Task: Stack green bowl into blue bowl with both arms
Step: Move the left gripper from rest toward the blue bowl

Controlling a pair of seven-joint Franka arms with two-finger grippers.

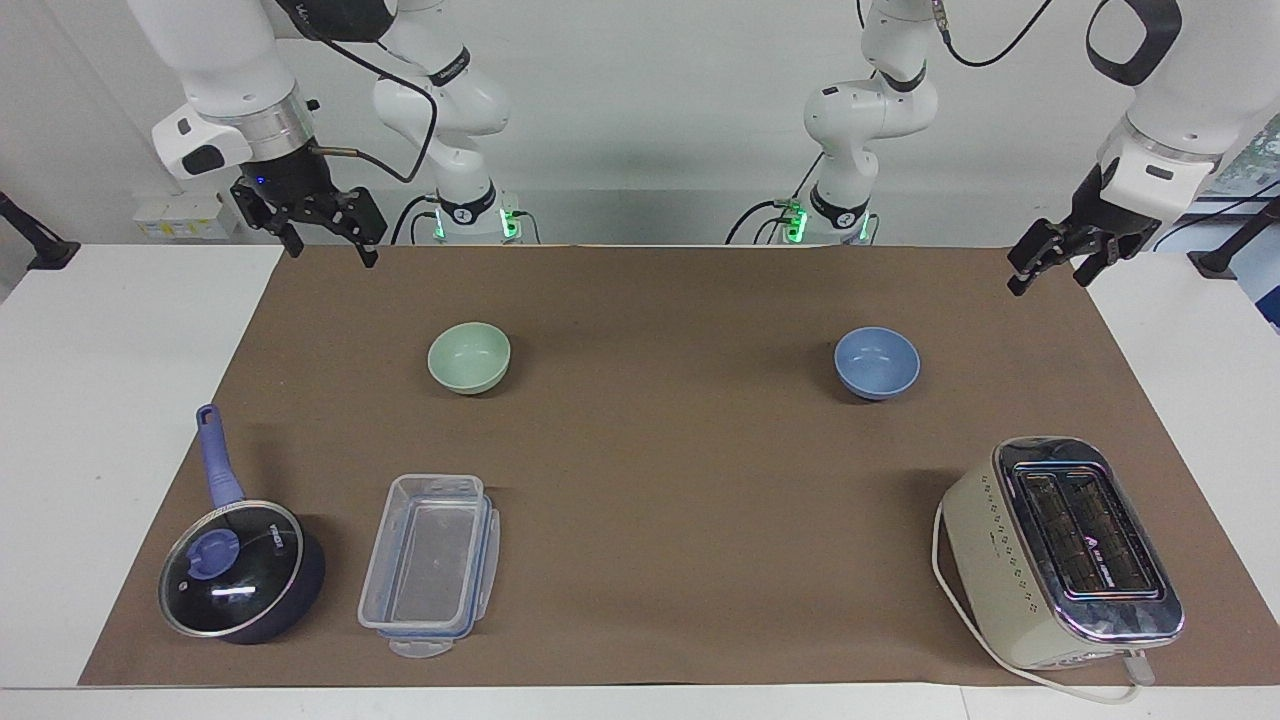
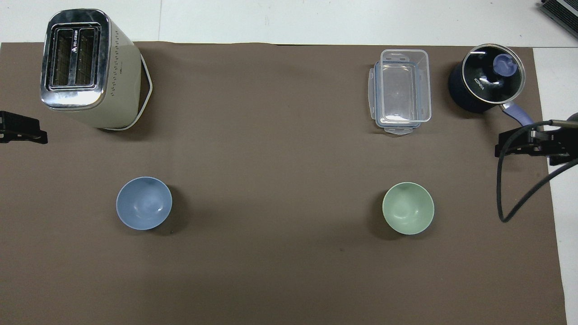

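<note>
Best lowering the open, empty right end effector (image 1: 328, 243) squarely over the green bowl (image 1: 469, 357) rim, keeping the open, empty left end effector (image 1: 1056, 262) parked clear of the blue bowl (image 1: 877, 362).

We see two arms (image 1: 455, 95) with smooth white shells and grey-black rings at the joints. Small green lights glow at their bases. Black cables loop along them. One wrist has a shiny silver band. Each arm ends in a black gripper.

Two bowls (image 1: 469, 358) (image 1: 877, 363), one toaster (image 1: 1060, 550), one saucepan (image 1: 240, 570), one container (image 1: 430, 565)
</note>
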